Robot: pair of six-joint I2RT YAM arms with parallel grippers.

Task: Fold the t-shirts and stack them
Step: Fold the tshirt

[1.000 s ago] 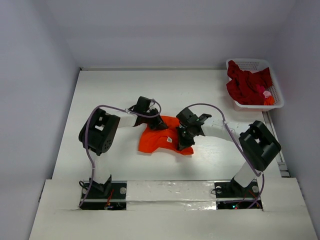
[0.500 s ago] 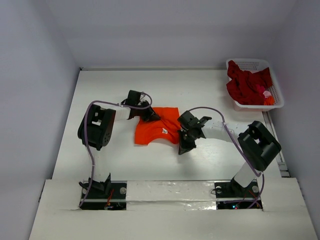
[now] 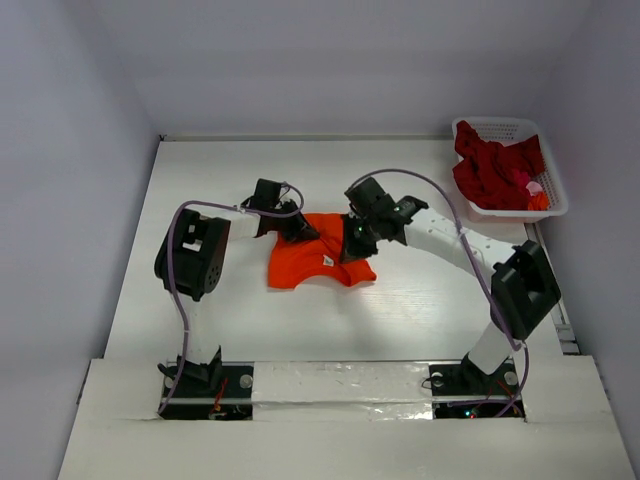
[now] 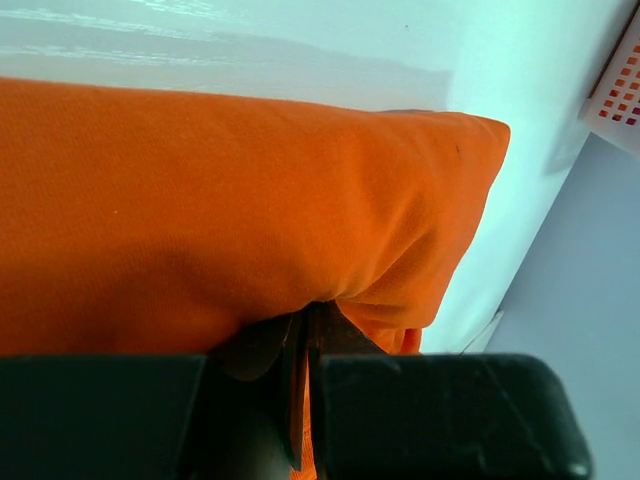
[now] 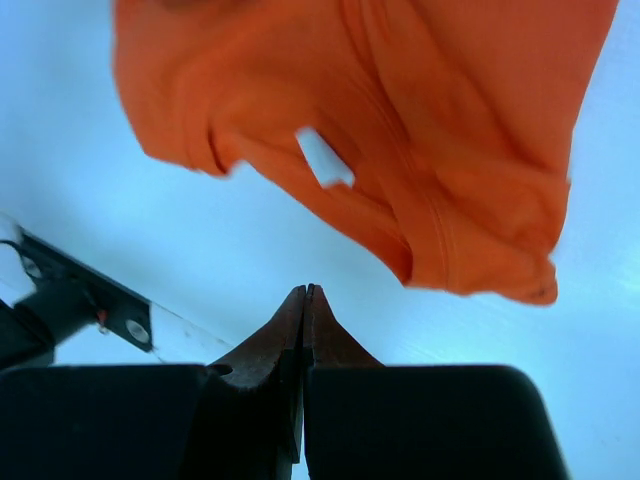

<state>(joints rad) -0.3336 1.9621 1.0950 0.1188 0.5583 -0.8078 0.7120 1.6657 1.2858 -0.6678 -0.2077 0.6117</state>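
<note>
Top view: you get bright, even light from overhead. The table (image 3: 200,320) reads very white, and the shadows under the arms (image 3: 195,260) are soft and short. The shiny tape strip (image 3: 340,385) at the near edge throws patchy glare.

Left wrist view: strong cyan cast on the table. The orange shirt (image 4: 200,200) is oversaturated and soft this close. The basket (image 4: 625,85) corner is fairly sharp, and the left gripper (image 4: 305,330) housing is crushed to black.

Right wrist view: same cast. The shirt and its white label (image 5: 325,158) are smeared, while the right gripper (image 5: 305,300) tips look sharp.
</note>
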